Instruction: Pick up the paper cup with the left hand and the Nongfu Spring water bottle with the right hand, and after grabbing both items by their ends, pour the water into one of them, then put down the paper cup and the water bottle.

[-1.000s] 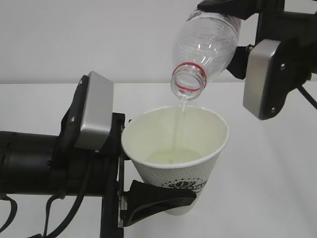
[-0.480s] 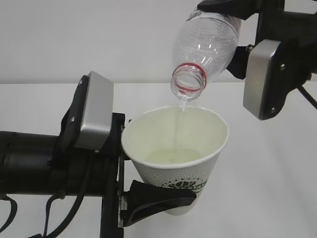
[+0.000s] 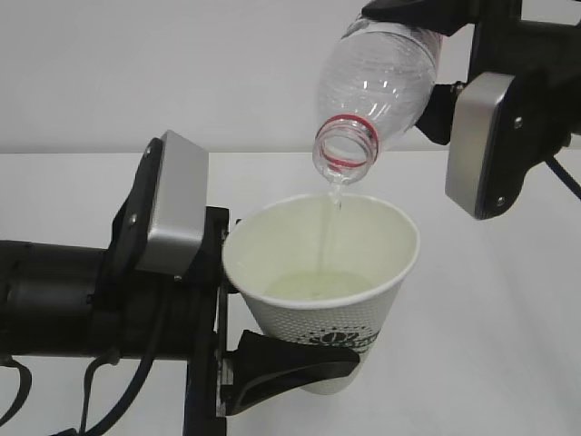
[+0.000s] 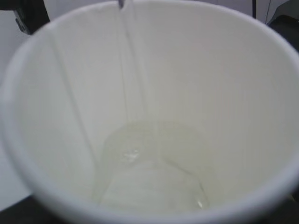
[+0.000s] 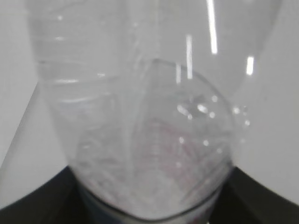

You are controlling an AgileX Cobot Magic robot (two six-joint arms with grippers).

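I see my matte black left tool (image 3: 300,363) behind a screwed grey metal plate, with black cables looping beneath. My black right tool (image 3: 427,27) carries a matching two-screw plate.

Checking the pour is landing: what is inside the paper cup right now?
Inside the paper cup lies a shallow pool of water over its bottom, fed by a thin stream from the Nongfu Spring water bottle above. The water's depth can be judged only roughly.
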